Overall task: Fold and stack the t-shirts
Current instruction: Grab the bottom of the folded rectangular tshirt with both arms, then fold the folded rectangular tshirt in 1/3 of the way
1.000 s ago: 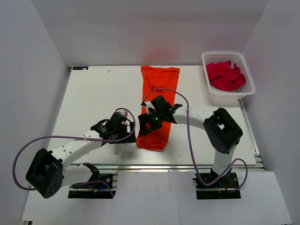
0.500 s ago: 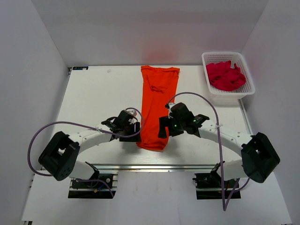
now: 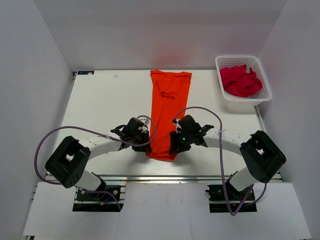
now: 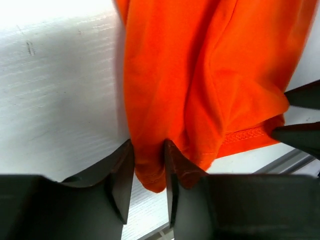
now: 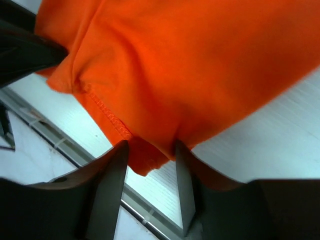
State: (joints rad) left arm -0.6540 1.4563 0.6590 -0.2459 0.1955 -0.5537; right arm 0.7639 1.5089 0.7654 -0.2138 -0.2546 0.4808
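Left gripper (image 4: 148, 155): jaws clamped on the near-left hem corner of the orange-red t-shirt (image 3: 169, 105), a long folded strip running from the counter's far edge to its near edge. Right gripper (image 5: 150, 150): jaws pinching the near-right corner. Paired hold judged preparatory to folding the hem farward. Crimson-pink t-shirts (image 3: 241, 81) sit in the white basket (image 3: 237, 58), far-right corner.

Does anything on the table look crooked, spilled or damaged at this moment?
Nothing serious. The orange t-shirt lies as a long strip, slightly slanted, with its near hem bunched. The pink shirts sit crumpled inside the white basket, none spilled.
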